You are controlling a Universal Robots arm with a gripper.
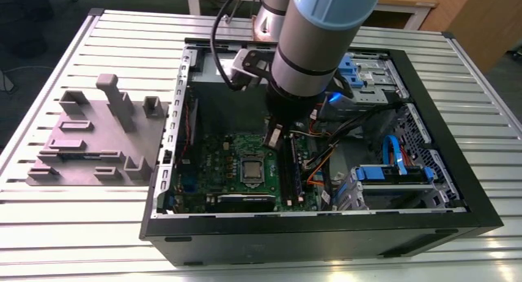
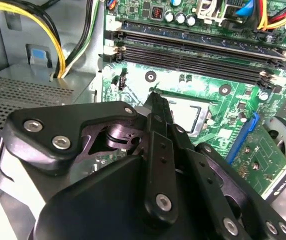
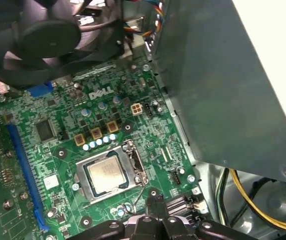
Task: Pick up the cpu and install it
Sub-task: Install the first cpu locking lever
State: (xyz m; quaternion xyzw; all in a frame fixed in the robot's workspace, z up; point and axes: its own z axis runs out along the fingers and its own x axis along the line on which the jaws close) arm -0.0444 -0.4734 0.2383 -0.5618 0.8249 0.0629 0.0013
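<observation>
The cpu [image 3: 105,173] already sits flat in its motherboard socket [image 3: 133,150], so the pincer [image 3: 156,202], tips together and holding nothing, hovers just beside it.

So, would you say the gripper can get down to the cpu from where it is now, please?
Probably yes. The cpu lies face-up in its socket on the motherboard with nothing lying over it, and the gripper hangs close above its edge. The memory slots and the grey box sit off to the sides.
</observation>
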